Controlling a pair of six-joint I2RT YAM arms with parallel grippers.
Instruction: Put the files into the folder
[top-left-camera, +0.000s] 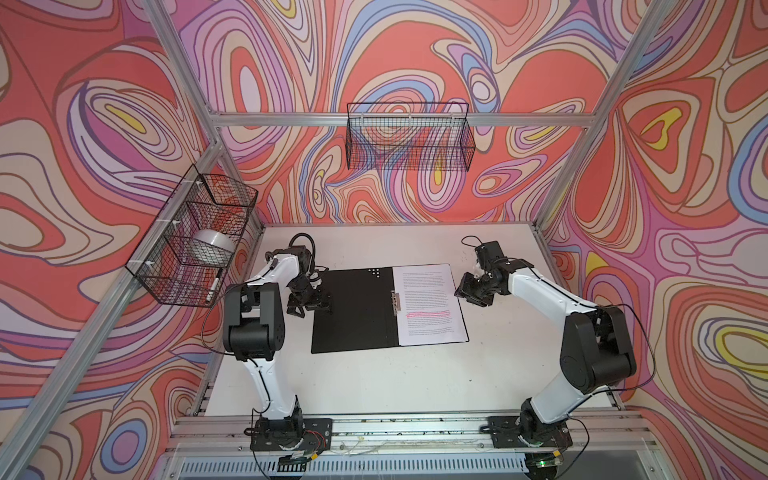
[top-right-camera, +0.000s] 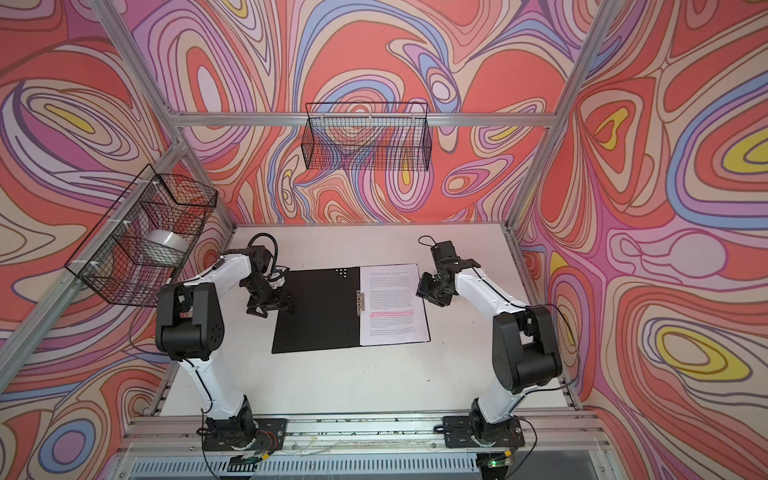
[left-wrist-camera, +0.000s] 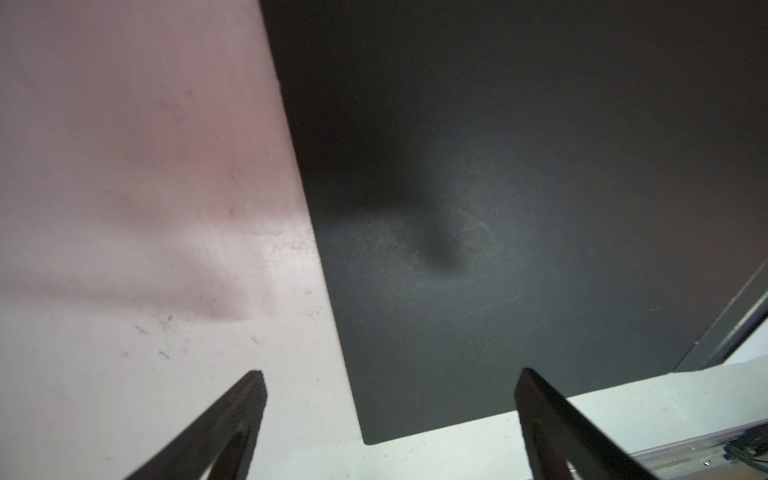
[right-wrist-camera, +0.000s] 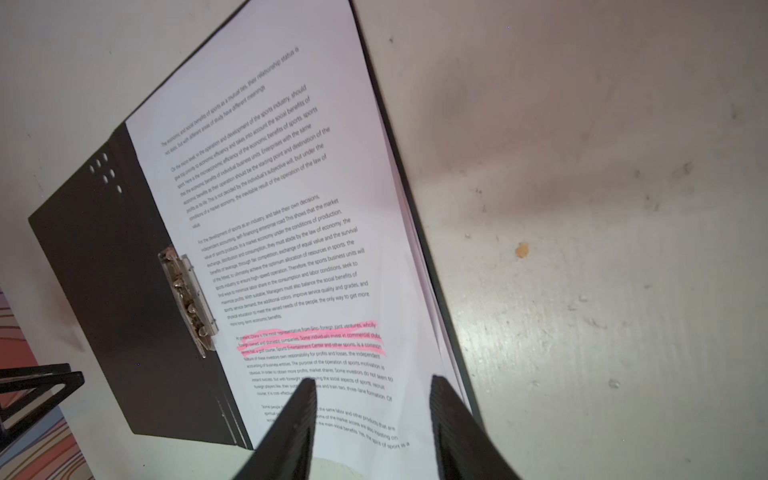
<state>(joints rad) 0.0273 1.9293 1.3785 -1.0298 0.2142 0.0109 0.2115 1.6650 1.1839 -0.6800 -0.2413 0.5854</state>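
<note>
The folder (top-left-camera: 353, 311) (top-right-camera: 316, 311) lies open and flat on the table, black inside up, with a metal clip (top-left-camera: 395, 300) (right-wrist-camera: 189, 299) at its spine. The files (top-left-camera: 428, 303) (top-right-camera: 392, 303) (right-wrist-camera: 291, 187), white sheets with a pink highlighted band, rest on its right half. My left gripper (top-left-camera: 309, 305) (top-right-camera: 270, 307) (left-wrist-camera: 390, 374) is open, hovering at the folder's (left-wrist-camera: 498, 208) left edge with nothing between its fingers. My right gripper (top-left-camera: 465, 291) (top-right-camera: 426, 289) (right-wrist-camera: 372, 380) is open beside the files' right edge, holding nothing.
The white table (top-left-camera: 374, 382) shows bare surface in front of the folder. A black wire basket (top-left-camera: 407, 137) hangs on the back rail. Another wire basket (top-left-camera: 195, 237) on the left rail holds a white bowl (top-left-camera: 212, 245) and a marker (top-left-camera: 212, 286).
</note>
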